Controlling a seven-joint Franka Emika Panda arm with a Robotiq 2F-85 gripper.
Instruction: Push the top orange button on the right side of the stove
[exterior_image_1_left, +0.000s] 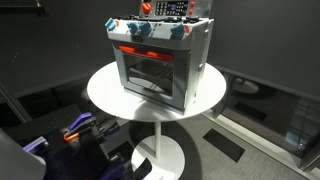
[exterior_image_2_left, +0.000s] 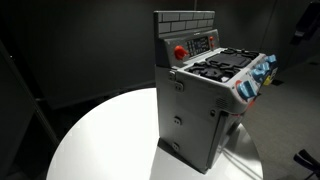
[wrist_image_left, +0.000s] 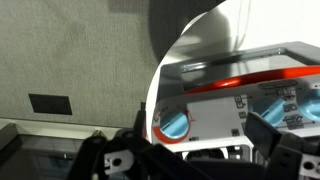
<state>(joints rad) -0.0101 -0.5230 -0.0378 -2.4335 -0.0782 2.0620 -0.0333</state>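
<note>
**Position of the work.** The stove (exterior_image_1_left: 158, 58) stands upright near the middle of the round white table (exterior_image_1_left: 105, 92). In an exterior view its glass door (exterior_image_1_left: 150, 72) faces roughly 6 o'clock. In an exterior view from the flank, the stove (exterior_image_2_left: 200, 100) sits toward 3 o'clock on the table (exterior_image_2_left: 100, 140), showing a grey side panel (exterior_image_2_left: 188, 115). The top orange button is at the right of the upright back panel, though the detail is small.

**Position of the tool.** In the wrist view the gripper (wrist_image_left: 190, 158) is seen from above, showing over the stove's knob panel. Its two fingers sit at about 7 and 4 o'clock of that picture, spread wide with nothing between them, so I read the jaws as open. The camera looks at the stove's front, where the red-orange strip (wrist_image_left: 225, 87) and a light-blue knob (wrist_image_left: 178, 125) sit at about 3 o'clock, tilted in the picture.

**Assessment.** I judge this a stand-off pose, held back so the whole front can be read before committing. The push has not begun. The target is on the upright back panel, which faces the front, so I would not need to swing round.

**Risk.** With the fingers spread, one could catch a knob or straddle the button — closing them first would give a single blunt tip. The stove looks light, so a hard push may slide it.
</note>
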